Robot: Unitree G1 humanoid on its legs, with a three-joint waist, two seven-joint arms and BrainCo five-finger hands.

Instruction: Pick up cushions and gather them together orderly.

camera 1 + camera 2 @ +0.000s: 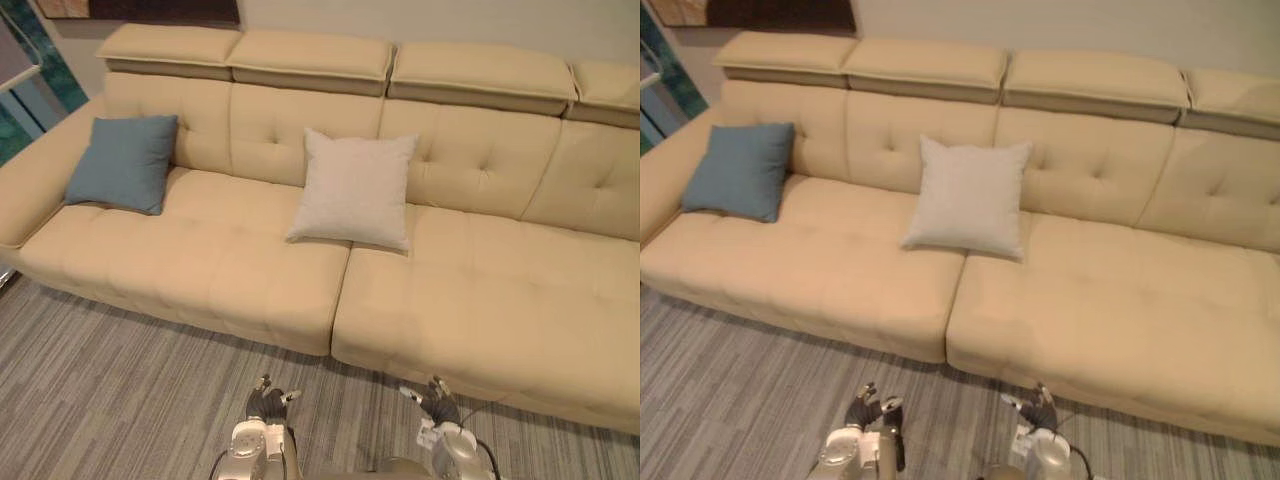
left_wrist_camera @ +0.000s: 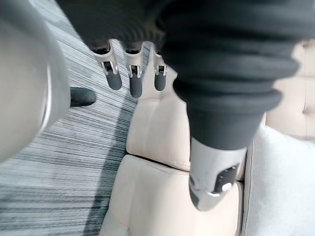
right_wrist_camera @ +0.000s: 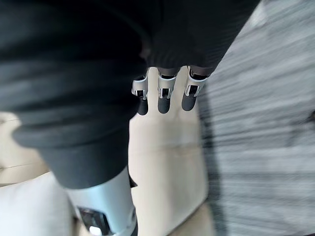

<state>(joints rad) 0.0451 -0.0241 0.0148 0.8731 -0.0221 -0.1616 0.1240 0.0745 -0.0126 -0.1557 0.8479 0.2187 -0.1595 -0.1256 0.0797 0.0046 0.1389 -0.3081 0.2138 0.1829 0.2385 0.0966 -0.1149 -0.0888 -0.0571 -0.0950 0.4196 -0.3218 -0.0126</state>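
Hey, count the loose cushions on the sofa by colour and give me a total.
Blue square fabric cushion, at the left end of the cream tufted sofa: 1
Off-white square fabric cushion, leaning on the backrest near the middle: 1
Total: 2 cushions

Soft, even indoor light, moderately bright. Sofa point(image 1: 250, 270) lit evenly across seats. Faint soft shadows under white cushion point(image 1: 355, 190) and blue cushion point(image 1: 122, 162). Darker shadow bands beneath headrests point(image 1: 310, 55) and along sofa's front edge on carpet floor point(image 1: 100, 370). Left wrist view: left robot hand point(image 2: 216, 98) cover deep in shade, small bright highlights on silver thumb.
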